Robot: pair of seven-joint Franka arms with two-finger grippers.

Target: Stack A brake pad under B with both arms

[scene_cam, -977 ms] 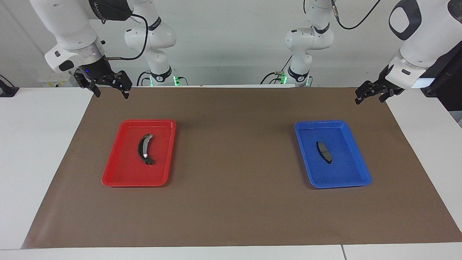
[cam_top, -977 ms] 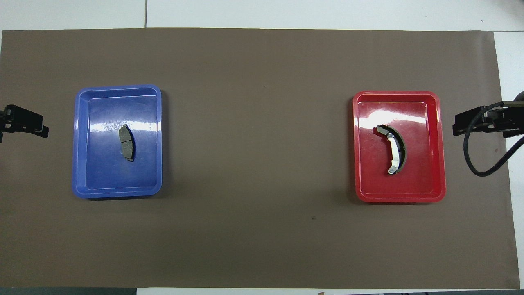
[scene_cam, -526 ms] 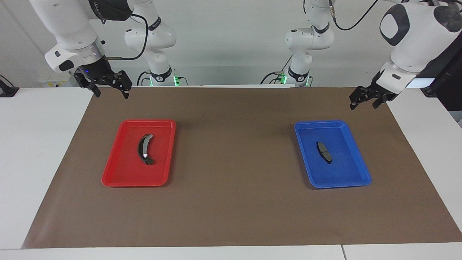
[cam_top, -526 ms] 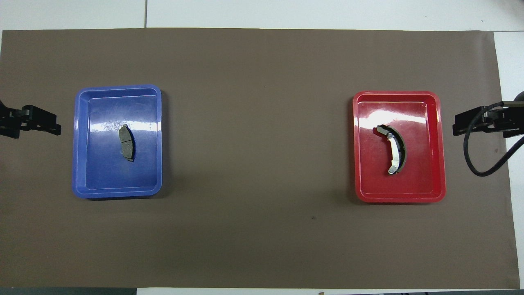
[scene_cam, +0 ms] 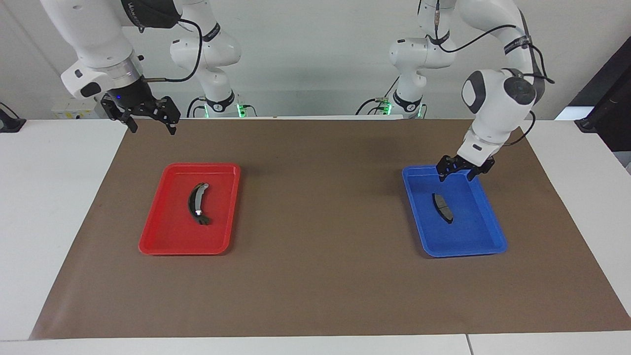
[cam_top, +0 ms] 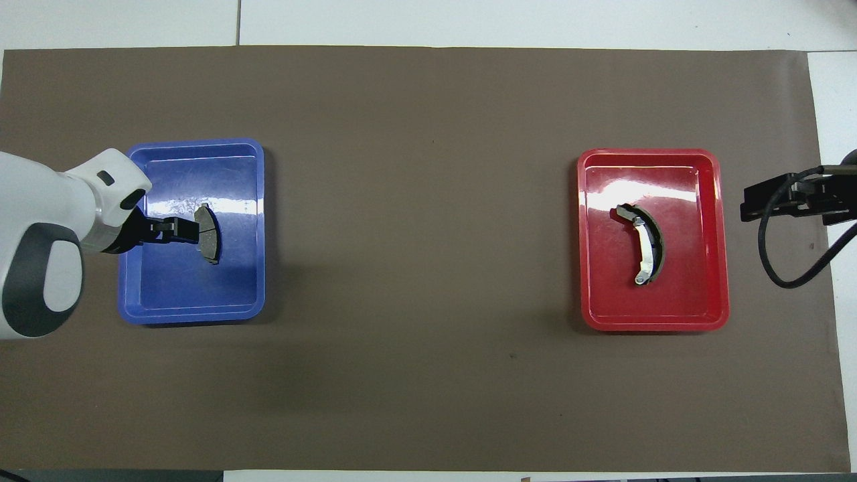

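Note:
The short dark-grey brake pad (scene_cam: pixel 442 207) lies in the blue tray (scene_cam: pixel 463 251) toward the left arm's end of the table. It also shows in the overhead view (cam_top: pixel 210 234). The longer crescent brake shoe B (scene_cam: pixel 197 203) with its silver band lies in the red tray (scene_cam: pixel 182 249); it also shows in the overhead view (cam_top: pixel 647 244). My left gripper (scene_cam: pixel 457 177) is open and empty. It hangs over the middle of the blue tray's length, right by the pad and above it. My right gripper (scene_cam: pixel 153 131) is open and empty, and it waits over the mat's side edge beside the red tray.
A brown mat (scene_cam: pixel 315 276) covers the table's middle, with white table around it. The blue tray (cam_top: pixel 194 314) and the red tray (cam_top: pixel 653 325) stand far apart on the mat. The right arm's black cable (cam_top: pixel 780 268) loops by the red tray.
My left arm has swung in from the mat's edge and come down over the blue tray, close to the brake pad. The right arm, both parts and both trays have not moved.

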